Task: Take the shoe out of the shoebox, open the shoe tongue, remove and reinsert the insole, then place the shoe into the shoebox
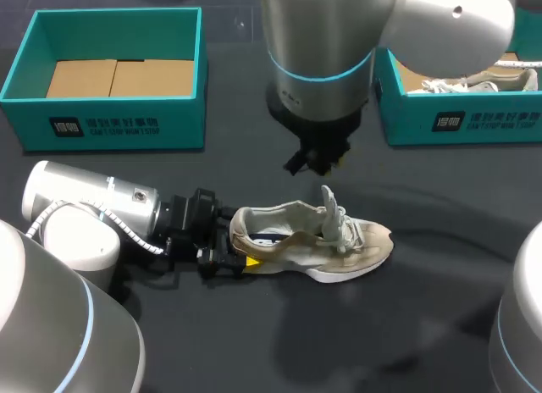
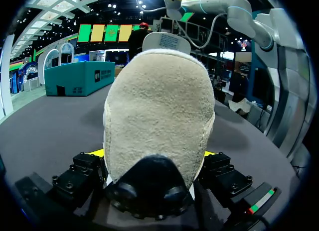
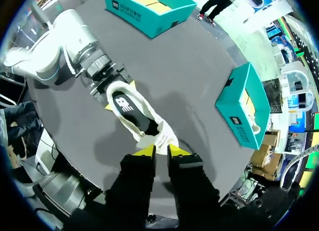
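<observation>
A beige and white shoe (image 1: pixel 339 249) stands upright on the dark table, heel toward my left arm. My left gripper (image 1: pixel 240 243) lies low at the heel, a yellow-tipped finger against each side; in the left wrist view the heel (image 2: pixel 159 111) fills the space between them. From above, my right gripper (image 1: pixel 320 168) hangs over the shoe's middle. In the right wrist view its fingertips (image 3: pixel 149 152) stand close together high above the tongue (image 3: pixel 158 139), which rises upright (image 1: pixel 330 211). The dark insole (image 3: pixel 124 104) shows inside the shoe.
An open teal shoebox (image 1: pixel 102 122) with cardboard in its bottom stands at the back left. A second teal box (image 1: pixel 461 118) at the back right holds another pale shoe (image 1: pixel 483 81). Bare dark table lies in front of the shoe.
</observation>
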Motion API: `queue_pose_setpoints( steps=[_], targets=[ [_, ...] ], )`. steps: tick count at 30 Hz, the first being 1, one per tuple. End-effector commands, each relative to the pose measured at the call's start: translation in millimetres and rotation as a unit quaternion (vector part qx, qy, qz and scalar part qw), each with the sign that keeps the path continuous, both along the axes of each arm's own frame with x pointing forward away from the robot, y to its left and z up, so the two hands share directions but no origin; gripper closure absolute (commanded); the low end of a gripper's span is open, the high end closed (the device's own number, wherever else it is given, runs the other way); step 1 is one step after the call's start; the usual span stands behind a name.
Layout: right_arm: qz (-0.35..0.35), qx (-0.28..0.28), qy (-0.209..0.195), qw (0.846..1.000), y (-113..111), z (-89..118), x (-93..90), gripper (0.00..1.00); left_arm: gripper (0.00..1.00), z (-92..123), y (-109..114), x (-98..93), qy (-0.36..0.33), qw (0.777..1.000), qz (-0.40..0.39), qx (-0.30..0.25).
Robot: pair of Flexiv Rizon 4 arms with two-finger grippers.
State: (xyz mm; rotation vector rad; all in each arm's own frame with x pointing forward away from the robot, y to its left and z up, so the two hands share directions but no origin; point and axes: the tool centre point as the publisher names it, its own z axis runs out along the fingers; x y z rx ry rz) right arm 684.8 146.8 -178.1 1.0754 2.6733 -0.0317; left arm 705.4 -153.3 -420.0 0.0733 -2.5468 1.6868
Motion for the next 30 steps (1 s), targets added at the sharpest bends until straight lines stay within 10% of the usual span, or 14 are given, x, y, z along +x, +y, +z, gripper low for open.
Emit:
queue_pose_setpoints(
  steps=[1,14,24,30],
  targets=[
    [0.185,0.015,0.032,0.982,21,-5,1.9,1.00,1.00,-2,0,1.6,0.000,1.000,0.000,0.002],
    [0.244,-0.004,0.064,0.968,25,-10,-2.1,1.00,1.00,-2,0,1.6,0.000,1.000,0.000,0.002],
    [0.390,-0.044,0.113,0.913,84,-62,-11.6,1.00,1.00,-2,0,1.6,0.000,1.000,0.000,0.002],
    [0.390,-0.044,0.113,0.913,84,-62,-11.6,1.00,1.00,-2,0,1.6,0.000,1.000,0.000,0.002]
  ],
)
